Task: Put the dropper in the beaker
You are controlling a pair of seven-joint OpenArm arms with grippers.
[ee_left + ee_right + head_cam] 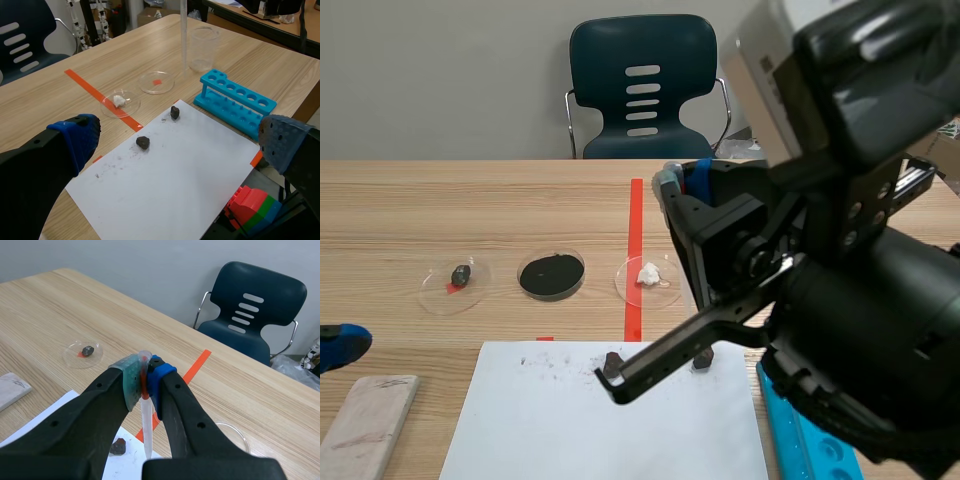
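The right gripper [144, 376] is clamped on the dropper [146, 415]. The dropper hangs upright, still well to the left of the beaker [204, 47]. A blue rack [235, 102] lies near the beaker. The left gripper [180, 142], fingers spread apart, hangs to the left of the white sheet [165, 195].

The shiny black right arm [860, 330] has a flat black plate with small round holes [860, 215] and a pale grey box [770, 60] at its 11 o'clock, the right gripper [145, 377] has fat black fingers [90, 410] with one green-grey and one blue dotted pad [161, 372], and the left gripper [180, 140] has blue pads.
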